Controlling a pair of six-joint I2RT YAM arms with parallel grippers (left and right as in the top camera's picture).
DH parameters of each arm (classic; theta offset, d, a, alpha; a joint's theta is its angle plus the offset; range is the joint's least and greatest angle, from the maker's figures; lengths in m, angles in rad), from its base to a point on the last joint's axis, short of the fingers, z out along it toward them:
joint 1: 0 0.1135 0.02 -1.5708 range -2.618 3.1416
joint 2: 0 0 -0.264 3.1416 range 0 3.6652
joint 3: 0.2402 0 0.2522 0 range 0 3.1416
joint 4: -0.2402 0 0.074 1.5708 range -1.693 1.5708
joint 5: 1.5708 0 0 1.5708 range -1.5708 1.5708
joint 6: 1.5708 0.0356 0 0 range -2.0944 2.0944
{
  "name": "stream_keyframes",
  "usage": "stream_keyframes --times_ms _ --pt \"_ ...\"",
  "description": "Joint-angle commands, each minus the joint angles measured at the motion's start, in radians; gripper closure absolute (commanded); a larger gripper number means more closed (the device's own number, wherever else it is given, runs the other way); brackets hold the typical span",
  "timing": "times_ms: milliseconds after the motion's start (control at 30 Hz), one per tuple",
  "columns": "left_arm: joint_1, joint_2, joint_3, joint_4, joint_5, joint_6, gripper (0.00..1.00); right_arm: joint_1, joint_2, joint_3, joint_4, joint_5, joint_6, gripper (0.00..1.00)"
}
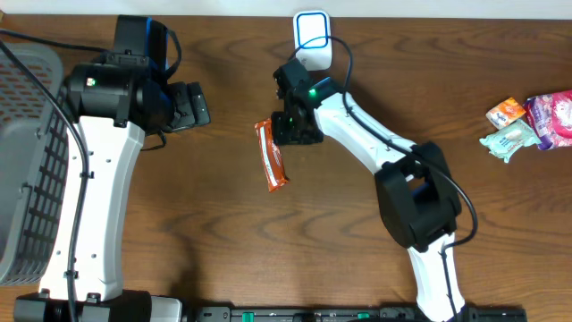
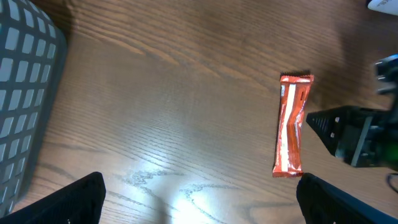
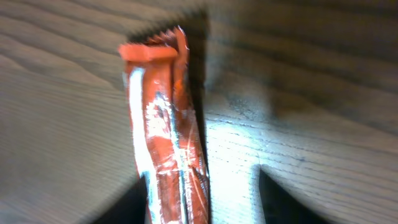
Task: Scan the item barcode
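Basket point(image 1: 36, 179) stands far left; orange bar point(image 1: 273, 156) lies outside, apparently flat.

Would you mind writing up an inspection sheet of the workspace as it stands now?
Surface: brown wooden table.
Job's things: orange snack bar lying flat mid-table; white scanner at the far edge.
Clutter: snack packets at the right side.
Grippers: left gripper open and empty above the table; right gripper over the bar, jaws apart, not clamped on it.
Cables: black cable curving from the right gripper along the right arm.
Surroundings: grey basket at the left edge.
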Motion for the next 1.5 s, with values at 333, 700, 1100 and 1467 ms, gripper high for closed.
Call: stream_keyframes --times_ms 333,700,1100,1467 --pt "0.003 0.007 -0.002 -0.003 -0.001 -0.008 0.02 0.064 0.019 0.006 0.056 0.050 0.005 0.20" --pt "0.003 0.007 -0.002 -0.003 -0.001 -0.008 0.02 0.072 0.130 0.006 0.060 0.058 0.011 0.67" --pt "0.003 0.007 -0.002 -0.003 -0.001 -0.008 0.02 0.031 0.112 0.203 -0.140 0.254 -0.041 0.99" --pt "0.003 0.007 -0.002 -0.003 -0.001 -0.008 0.02 0.034 0.117 0.305 -0.451 1.104 -0.041 0.99"
